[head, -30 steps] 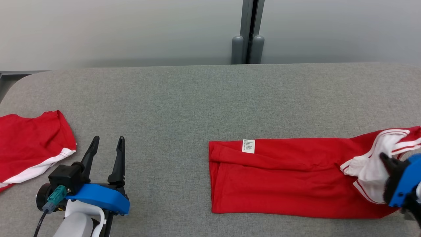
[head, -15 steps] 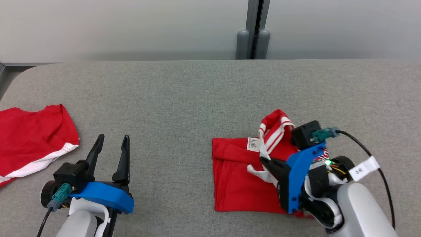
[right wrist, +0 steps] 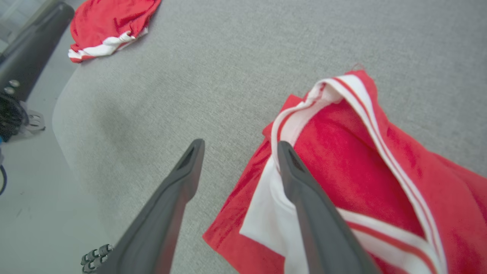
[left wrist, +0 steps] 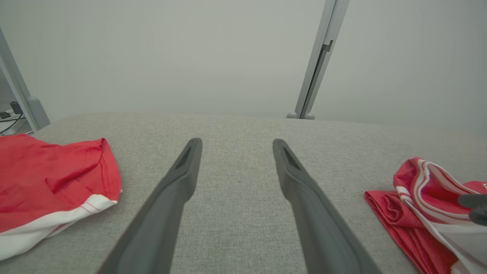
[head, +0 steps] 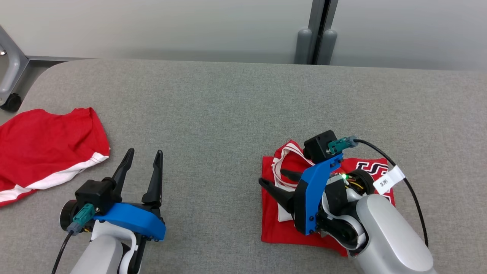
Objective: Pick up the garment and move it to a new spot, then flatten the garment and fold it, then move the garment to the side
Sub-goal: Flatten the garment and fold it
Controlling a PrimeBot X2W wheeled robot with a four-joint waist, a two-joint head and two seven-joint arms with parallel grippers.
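Note:
The red garment (head: 279,228) with white striped trim lies folded into a compact rectangle on the grey table (head: 213,106), right of centre. Its collar end rests on top near the left edge. My right gripper (head: 272,177) hovers open over that left edge, fingers pointing left, with nothing between them. In the right wrist view, one finger (right wrist: 304,198) crosses above the white trim of the garment (right wrist: 342,152) while the gripper (right wrist: 240,144) stands open. My left gripper (head: 144,152) is open over bare table at the lower left. The left wrist view shows this gripper (left wrist: 236,141) empty, the garment (left wrist: 411,194) off to its right.
A second red garment with white trim (head: 45,152) lies crumpled at the table's left edge, also in the left wrist view (left wrist: 45,175). A grey frame leg with a caster (head: 9,76) stands beyond the table's left corner. A grey post (head: 315,38) rises behind the table.
The right gripper carried the garment's collar end leftward over the body, halving its length, then opened and let go. The camera has shifted; the left arm stayed put.

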